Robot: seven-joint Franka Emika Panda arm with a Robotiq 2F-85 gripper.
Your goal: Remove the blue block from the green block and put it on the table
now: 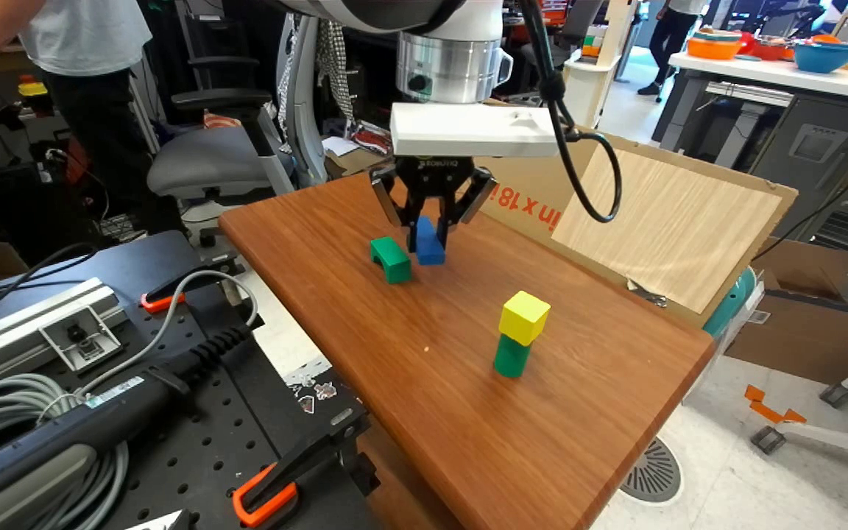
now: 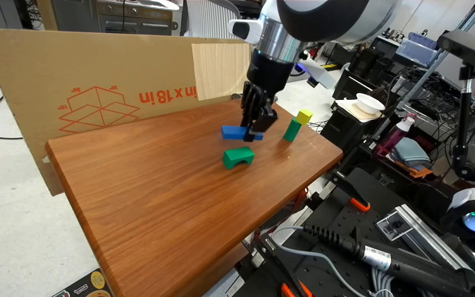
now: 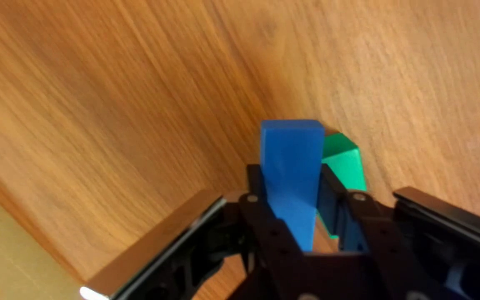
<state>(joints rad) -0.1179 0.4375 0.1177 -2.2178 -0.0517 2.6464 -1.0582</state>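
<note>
Closest to you, in the wrist view, the two fingers of your gripper (image 3: 291, 171) are clamped on the long sides of the blue block (image 3: 293, 183), which lies between them. Its long axis runs up and down that view, square to the direction in which the fingers squeeze. Just past the finger on that view's right is the green block (image 3: 345, 166), an arched piece; the blue one is beside it, not on top. In an exterior view, a strip of the table (image 2: 159, 185) shows between the two. Your next move probably turns on that narrow gap: if you let go here, the finger facing the green block could bump it as it spreads. The blue block hangs above the wood; its lower end in the wrist view is hidden by the gripper. Farther off on the table, well apart, a yellow cube (image 1: 525, 318) sits on an upright green piece (image 1: 512, 357). Beyond the table's edge stands a printed cardboard sheet (image 2: 159, 62).
</note>
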